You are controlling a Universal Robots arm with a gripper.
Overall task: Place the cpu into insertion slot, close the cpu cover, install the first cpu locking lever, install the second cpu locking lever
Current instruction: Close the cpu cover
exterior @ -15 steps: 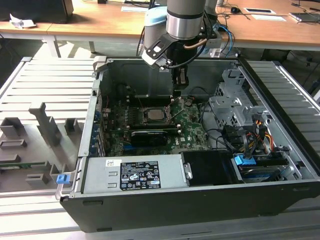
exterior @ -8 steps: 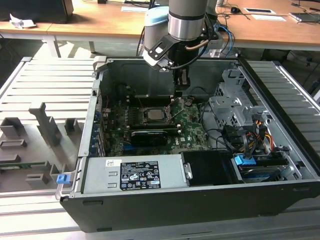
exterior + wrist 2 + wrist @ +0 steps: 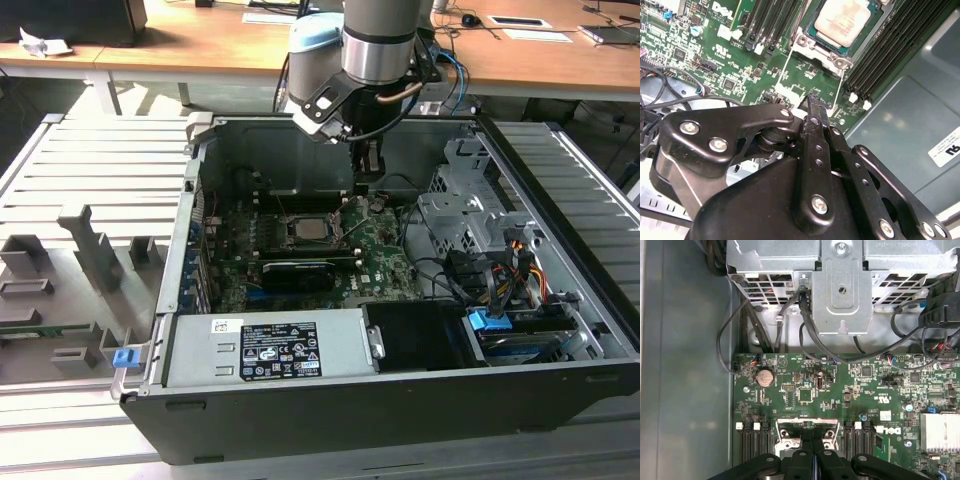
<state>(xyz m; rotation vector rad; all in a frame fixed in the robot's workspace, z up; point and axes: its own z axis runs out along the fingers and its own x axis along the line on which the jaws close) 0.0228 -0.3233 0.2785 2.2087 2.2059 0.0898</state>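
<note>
The cpu (image 3: 842, 20) is already sitting in its socket (image 3: 787, 430) on the green motherboard (image 3: 840, 390), and the cpu cover (image 3: 815, 52) is seemingly lying down around it, so the first two steps are looking done. The two thin locking levers (image 3: 784, 64) are standing up off the board, apparently not yet latched. The claw (image 3: 815, 102) is hovering just beside the socket, fingers pinched narrow together and gripping nothing — the lever work is remaining

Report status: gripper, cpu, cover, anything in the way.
Gripper shut, empty, tips beside the socket end. Cpu seated in socket, cpu cover looks down around it. Locking levers stick out past socket, apparently unlatched. Nothing blocking the socket.
</note>
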